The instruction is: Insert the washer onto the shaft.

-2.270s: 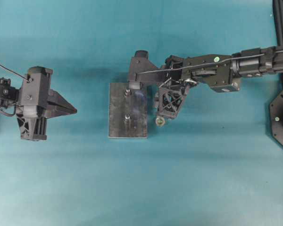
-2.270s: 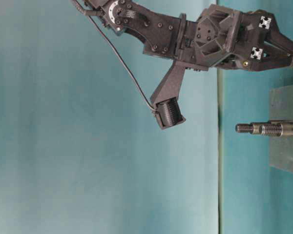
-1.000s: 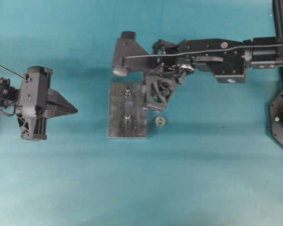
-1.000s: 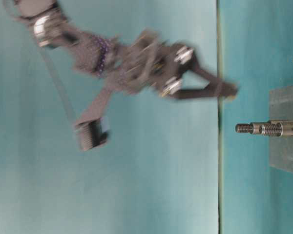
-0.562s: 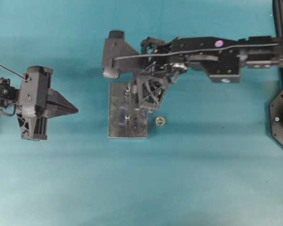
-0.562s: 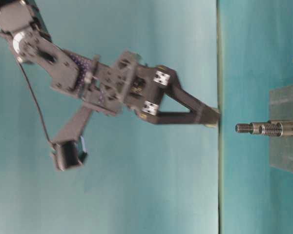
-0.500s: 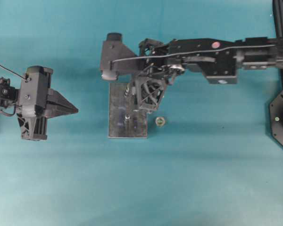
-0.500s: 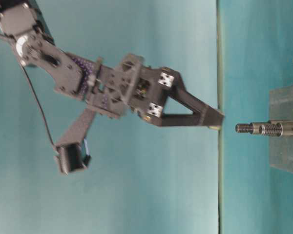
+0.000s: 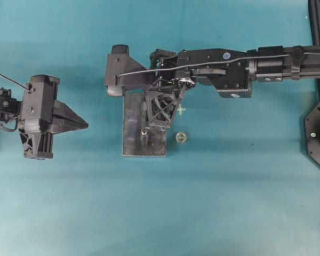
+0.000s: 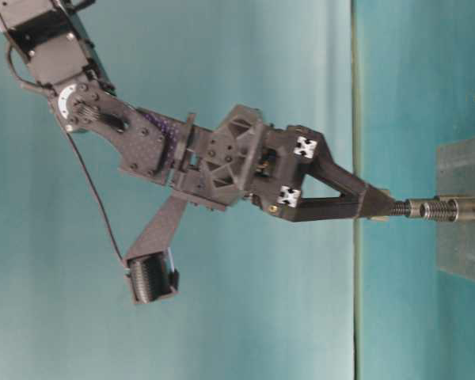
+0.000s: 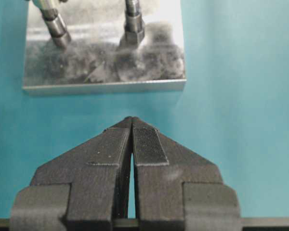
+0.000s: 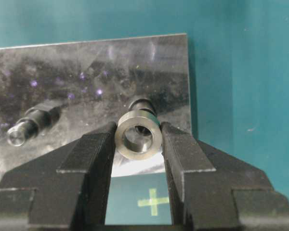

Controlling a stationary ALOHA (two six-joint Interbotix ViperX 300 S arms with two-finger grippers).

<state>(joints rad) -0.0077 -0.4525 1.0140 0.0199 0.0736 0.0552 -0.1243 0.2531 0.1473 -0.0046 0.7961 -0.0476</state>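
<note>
Washer, a thick steel ring, sits pinched between the right gripper fingers, its bore just reaching the threaded shaft tip; sliding it down remains. Beyond, the scuffed metal base plate holds a second stud. Left gripper fingers are pressed together, empty

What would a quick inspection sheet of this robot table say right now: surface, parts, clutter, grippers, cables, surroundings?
Surface: teal table cover, yellow cross mark.
Job's things: washer clamped in the right gripper, at the tip of a shaft; second shaft beside it on the metal plate.
Clutter: small ring-shaped part beside the plate.
Grippers: left gripper shut, empty, apart from the plate.
Cables: black cable along the right arm.
Surroundings: dark frame at the edge.
</note>
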